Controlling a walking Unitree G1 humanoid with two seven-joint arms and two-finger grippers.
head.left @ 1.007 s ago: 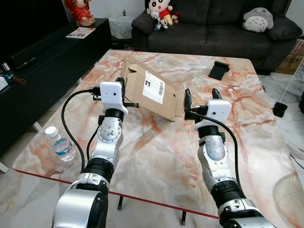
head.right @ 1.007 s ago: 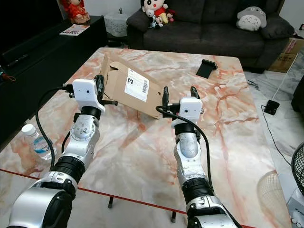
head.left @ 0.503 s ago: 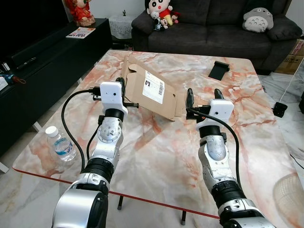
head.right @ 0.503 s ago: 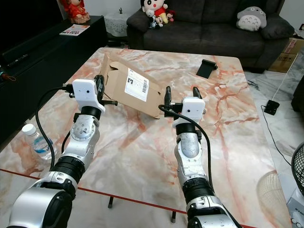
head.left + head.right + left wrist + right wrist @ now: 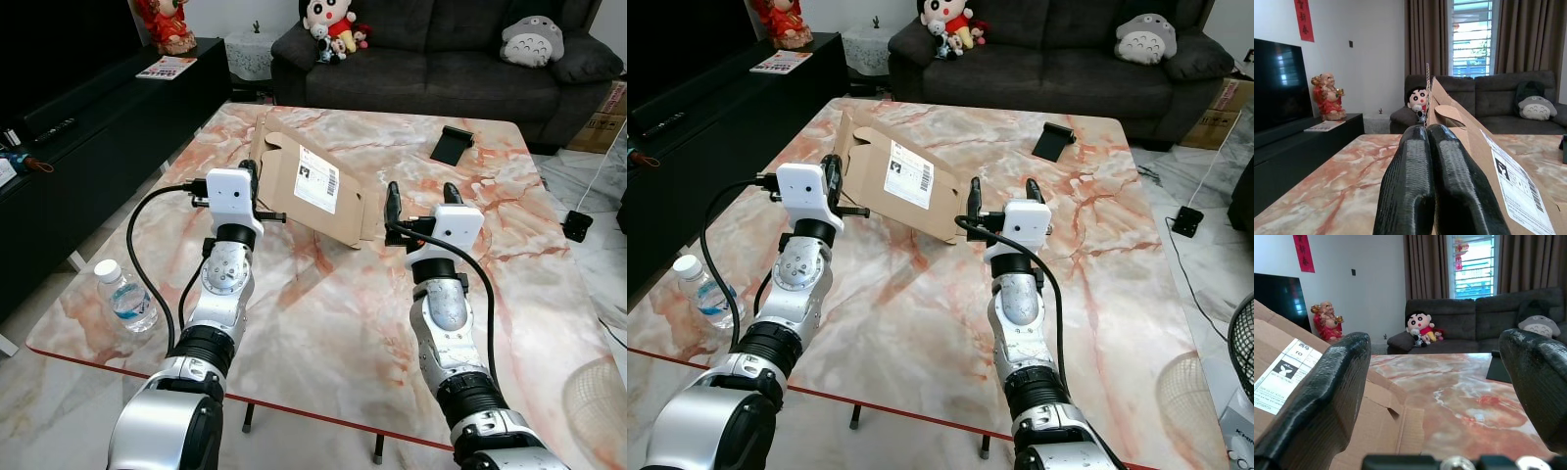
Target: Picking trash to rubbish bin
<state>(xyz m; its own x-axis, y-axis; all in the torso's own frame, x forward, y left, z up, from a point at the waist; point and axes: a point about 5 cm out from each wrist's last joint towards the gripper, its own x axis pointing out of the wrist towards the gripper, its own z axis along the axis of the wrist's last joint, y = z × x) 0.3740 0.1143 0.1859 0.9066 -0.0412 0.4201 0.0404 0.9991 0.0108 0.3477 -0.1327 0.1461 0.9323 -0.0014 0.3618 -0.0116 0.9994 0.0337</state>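
Water bottle near table edge, untouched. L gripper pinched shut at near-left edge of flattened cardboard box mid-table, prob. gripping it, contact half hidden. R gripper fingers wide apart, empty, just beside box's right flap. Judgement: slide R fingers astride flap, close, lift both level.

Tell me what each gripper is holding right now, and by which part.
The left gripper is shut beside the left edge of the cardboard box, but an actual pinch cannot be confirmed. The right gripper is open by the box's right corner, holding nothing.
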